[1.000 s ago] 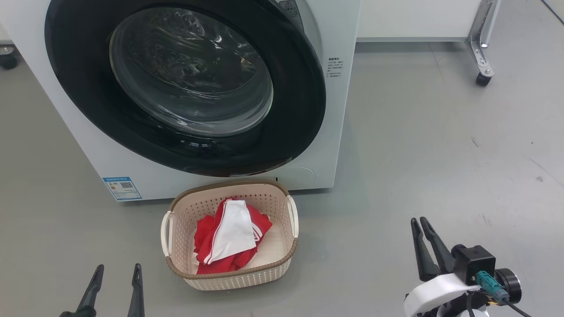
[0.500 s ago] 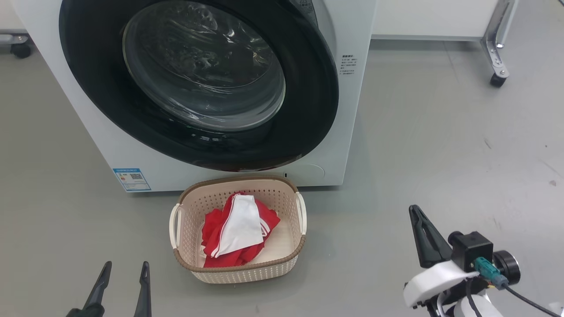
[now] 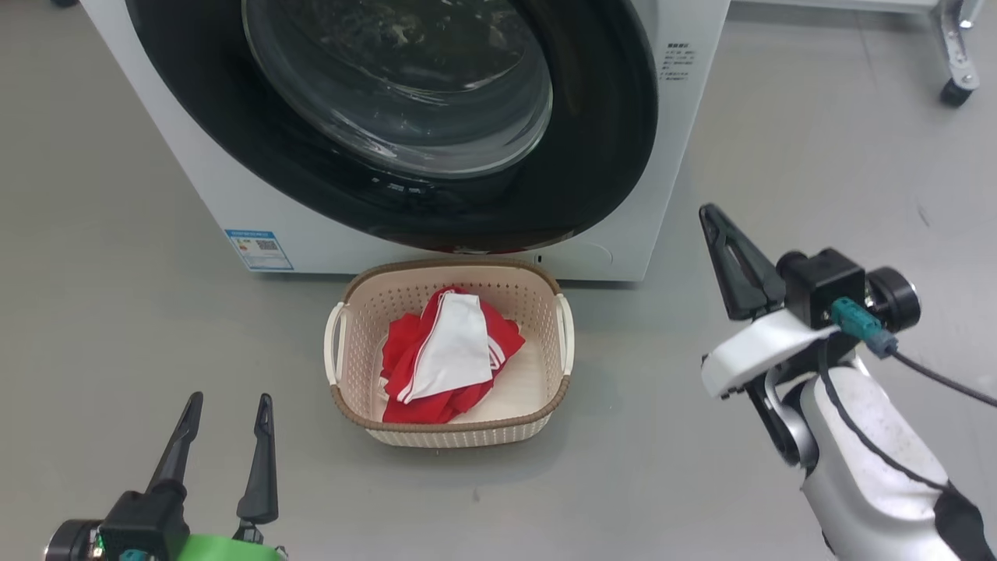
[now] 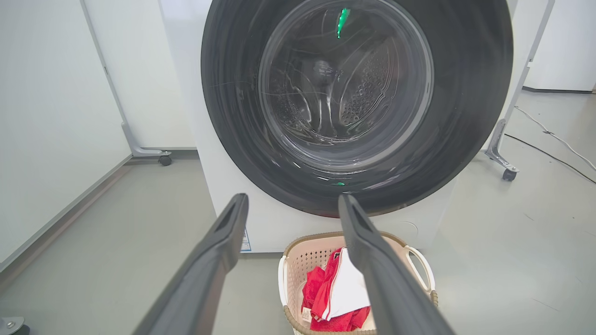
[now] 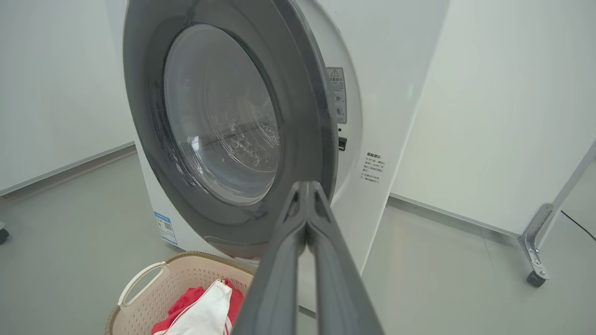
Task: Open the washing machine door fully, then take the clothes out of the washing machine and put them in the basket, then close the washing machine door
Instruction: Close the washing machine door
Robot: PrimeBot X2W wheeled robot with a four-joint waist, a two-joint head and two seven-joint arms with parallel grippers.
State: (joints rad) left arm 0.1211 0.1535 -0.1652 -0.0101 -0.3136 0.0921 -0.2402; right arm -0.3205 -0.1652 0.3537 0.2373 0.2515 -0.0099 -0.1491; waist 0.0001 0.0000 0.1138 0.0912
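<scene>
The washing machine [image 3: 311, 249] stands on the grey floor [image 3: 779, 171] ahead of both grippers, its white front facing them. A small blue label [image 3: 258, 249] sits at its bottom corner, ahead of the left gripper [image 3: 230, 399]. A block of printed text [image 3: 676, 62] sits on the strip of front panel ahead of the right gripper [image 3: 707, 212].

The washing machine door [image 3: 600, 156] covers most of that front, a glossy black ring around a bulging clear glass bowl. It stands ajar, its right edge away from the machine, so it is not latched. In the left wrist view the steel drum shows through the glass, straight beyond the left fingers.

The basket [image 3: 452, 438] rests on the floor just in front of the machine, below the door's lowest edge. It lies forward and to the right of the left gripper, and to the left of the right gripper and lower, apart from both.

The clothes [image 3: 456, 351] lie inside the basket, red fabric with a white panel on top and striped trim along its edge.

The left gripper hovers low over the floor with its two fingers spread wide and nothing between them. The right gripper is raised higher, its fingers pressed together at the tips and empty, pointing towards the machine's right side. A small black caster [image 3: 954, 92] stands far off to the right gripper's right.
</scene>
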